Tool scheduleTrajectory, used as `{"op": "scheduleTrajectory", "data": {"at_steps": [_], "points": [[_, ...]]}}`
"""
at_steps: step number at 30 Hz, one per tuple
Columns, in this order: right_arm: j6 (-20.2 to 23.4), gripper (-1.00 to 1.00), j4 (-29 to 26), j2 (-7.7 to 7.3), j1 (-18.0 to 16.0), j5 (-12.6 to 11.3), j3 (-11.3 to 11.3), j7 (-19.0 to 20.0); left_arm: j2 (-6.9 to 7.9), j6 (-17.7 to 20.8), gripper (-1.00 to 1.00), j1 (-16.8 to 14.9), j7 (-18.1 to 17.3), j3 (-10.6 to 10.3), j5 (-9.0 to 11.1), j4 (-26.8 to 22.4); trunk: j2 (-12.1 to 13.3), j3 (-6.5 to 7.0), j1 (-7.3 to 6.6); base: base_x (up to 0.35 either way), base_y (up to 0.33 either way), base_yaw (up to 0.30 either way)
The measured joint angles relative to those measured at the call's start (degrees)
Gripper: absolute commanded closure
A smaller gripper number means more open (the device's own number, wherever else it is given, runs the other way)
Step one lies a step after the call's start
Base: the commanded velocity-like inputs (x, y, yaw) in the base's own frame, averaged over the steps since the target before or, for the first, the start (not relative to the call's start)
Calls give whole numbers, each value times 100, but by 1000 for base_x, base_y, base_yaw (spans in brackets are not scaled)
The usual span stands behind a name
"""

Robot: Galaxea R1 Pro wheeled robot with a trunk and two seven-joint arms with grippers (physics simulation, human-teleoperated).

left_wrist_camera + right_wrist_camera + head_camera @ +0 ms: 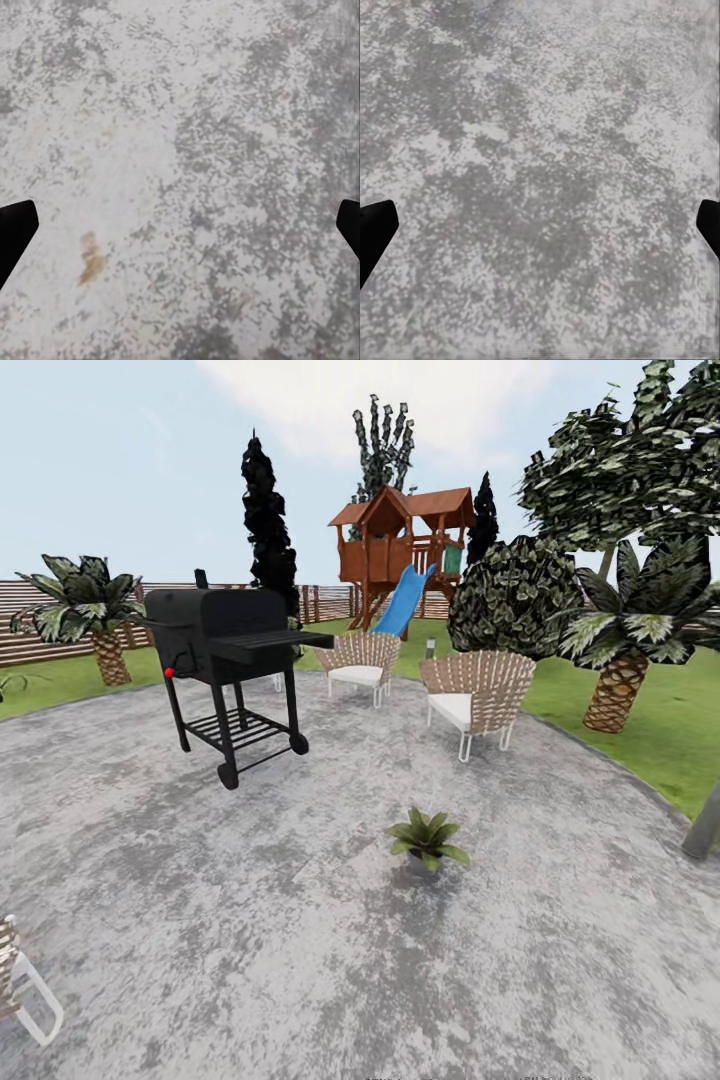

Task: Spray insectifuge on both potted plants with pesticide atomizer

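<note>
One potted plant (428, 840), a low rosette of broad green leaves in a small grey pot, stands on the round mottled grey stone patio (250, 920) of the garden, a little right of centre in the head view. The pesticide atomizer is out of view. In the left wrist view my left gripper (180, 225) is open, its dark fingertips (15, 232) far apart at the picture's edges over bare stone. My right gripper (540, 225) is open the same way over bare stone, nothing between its fingers (373, 229).
A black wheeled grill (228, 660) stands at the patio's back left. Two wicker chairs (478, 698) sit behind the plant, and part of another chair (20, 990) shows at the lower left. Palms (625, 640), a playhouse with a blue slide (400, 575) and a slat fence (40, 625) ring the lawn.
</note>
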Motion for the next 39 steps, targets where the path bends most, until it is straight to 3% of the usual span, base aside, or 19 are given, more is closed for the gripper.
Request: {"op": "scheduleTrajectory", "data": {"at_steps": [39], "points": [[-2, -100, 139, 32, 0, -16, 35, 16, 6, 0, -100, 0, 6, 0, 0, 2, -1564, -766, 857, 0, 0, -292]]}}
